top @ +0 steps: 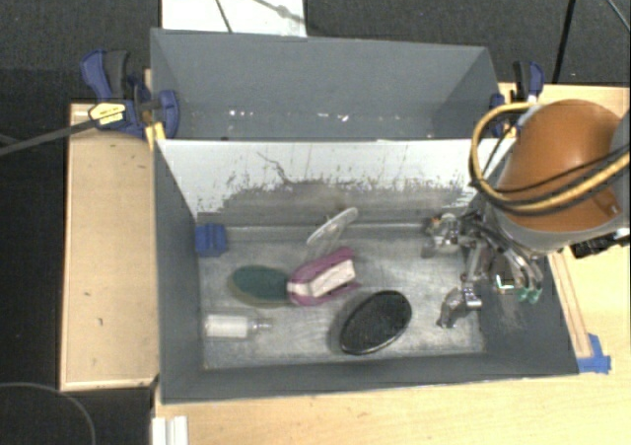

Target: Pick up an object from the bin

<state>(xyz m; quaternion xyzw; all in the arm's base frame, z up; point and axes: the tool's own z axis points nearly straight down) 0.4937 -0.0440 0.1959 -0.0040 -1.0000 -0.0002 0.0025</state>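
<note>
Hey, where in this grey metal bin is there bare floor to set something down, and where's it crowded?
Bare bin floor lies back right, between the pink-and-white packet and the gripper, and front right beside the black oval brush. It is crowded left of centre: the dark green oval pad, packet, brush and small clear bottle cluster there.

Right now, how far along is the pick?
Done: nothing lifted yet. The black oval brush, pink-and-white packet, dark green oval, clear bottle and blue block all lie on the floor of the bin.
In hand: the pincer hangs low at the bin's right, beside the brush, apart from it.
Left: close on one item and lift it out.
</note>
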